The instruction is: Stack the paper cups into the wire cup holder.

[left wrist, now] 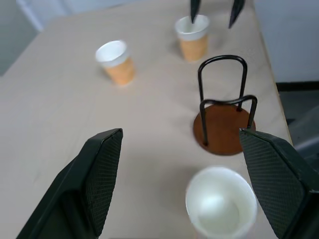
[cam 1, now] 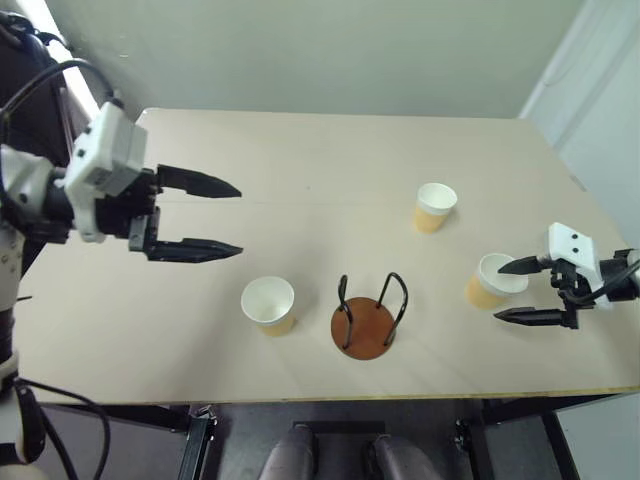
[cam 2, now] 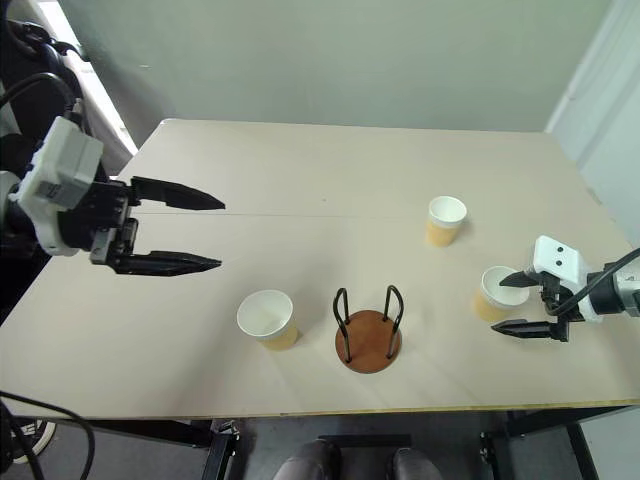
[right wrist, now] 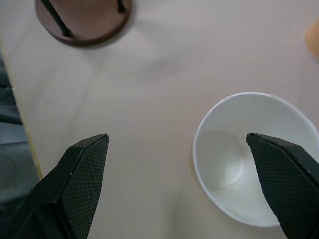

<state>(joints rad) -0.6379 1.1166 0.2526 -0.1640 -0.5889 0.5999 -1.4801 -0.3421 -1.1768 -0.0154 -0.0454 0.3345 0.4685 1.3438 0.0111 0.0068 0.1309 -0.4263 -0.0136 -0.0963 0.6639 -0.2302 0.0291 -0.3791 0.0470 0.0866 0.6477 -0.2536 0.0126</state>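
While wire cup holder, reddish-brown wooden disc with black loops [cam 1: 366, 322], is left empty, three tan ribbed paper cups [cam 1: 269, 304] are found apart on table. Right gripper [cam 1: 520, 290] is spread beside nearest cup for pickup; left gripper [cam 1: 213, 217] is held spread, empty.

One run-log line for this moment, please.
holder: empty | cups: three on table, unstacked | right gripper: open, at rightmost cup | left gripper: open, above table
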